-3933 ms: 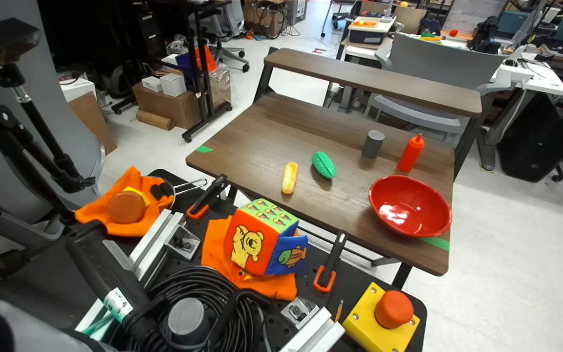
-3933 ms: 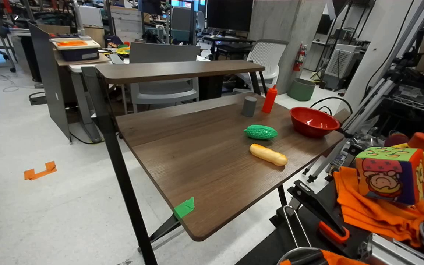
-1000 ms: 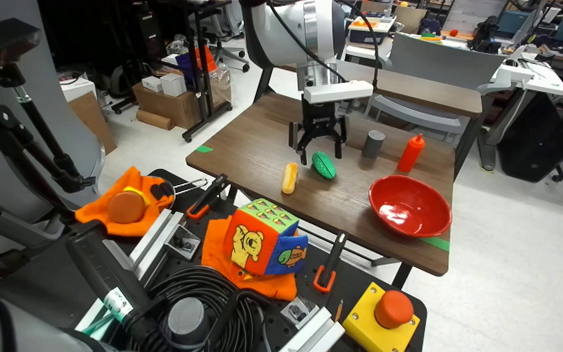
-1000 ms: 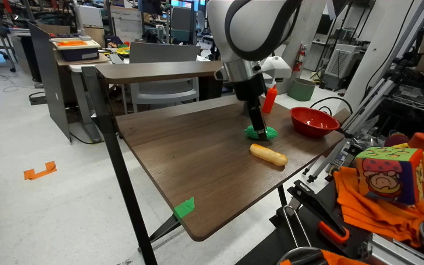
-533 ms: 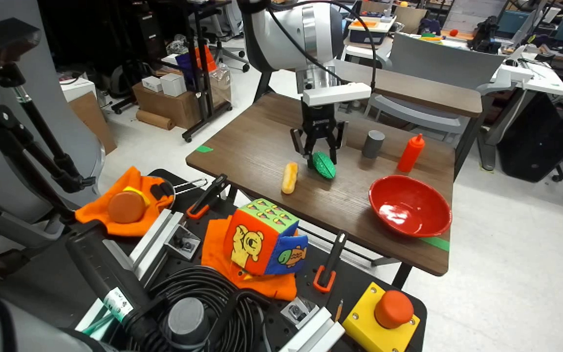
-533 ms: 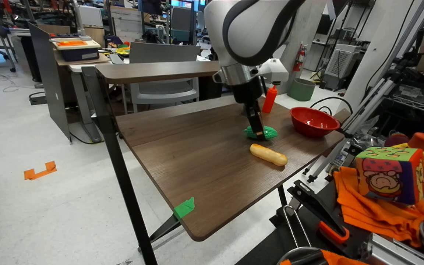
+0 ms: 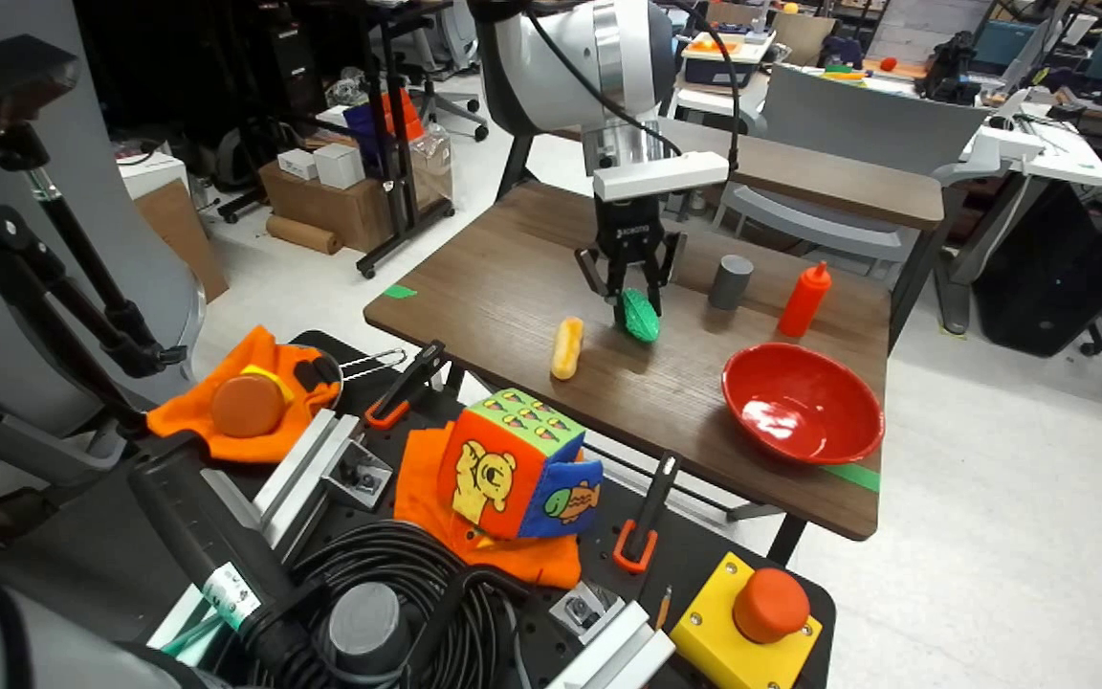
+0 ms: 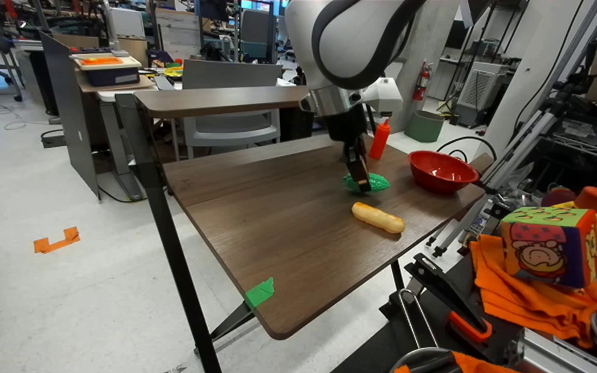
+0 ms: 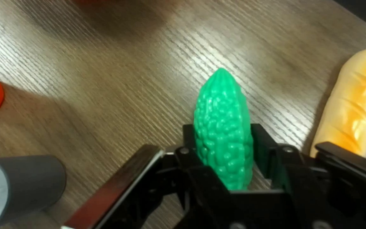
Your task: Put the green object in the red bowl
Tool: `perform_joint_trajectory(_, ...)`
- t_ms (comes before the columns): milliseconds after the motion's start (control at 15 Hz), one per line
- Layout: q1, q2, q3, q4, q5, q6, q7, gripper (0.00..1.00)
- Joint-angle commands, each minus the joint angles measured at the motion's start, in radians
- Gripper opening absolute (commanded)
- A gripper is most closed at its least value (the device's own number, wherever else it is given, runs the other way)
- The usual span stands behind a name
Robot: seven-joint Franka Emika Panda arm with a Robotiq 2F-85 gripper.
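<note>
The bumpy green object is squeezed from both sides by the black fingers of my gripper in the wrist view. In an exterior view the green object sits between the fingertips, just above the brown tabletop. Part of the green object hides behind a finger in an exterior view. The red bowl rests near a table corner, away from my gripper, with nothing visible in it. That red bowl appears beyond the green object in an exterior view too.
A yellow bread-like piece lies close beside my gripper. A grey cylinder and an orange-red squeeze bottle stand upright nearby. Along the table's far side runs a raised shelf. A soft cube sits on the adjoining cart.
The arm came into view over the table. Its fingers, spread around the green object a second ago, have closed on it. The green object has risen slightly; everything else stayed put.
</note>
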Motion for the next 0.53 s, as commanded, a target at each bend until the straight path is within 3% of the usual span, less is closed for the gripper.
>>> perform_joint_trajectory(0,-0.020,-0.116,-0.010,-0.079,-0.014,0.029,0.008,0.21)
perform_joint_trajectory(200,-0.063,-0.223,-0.030,-0.141,-0.007,0.040,0.005,0.21)
perform_joint_trajectory(467,-0.111,-0.297,-0.076,-0.142,-0.016,-0.048,-0.002,0.21)
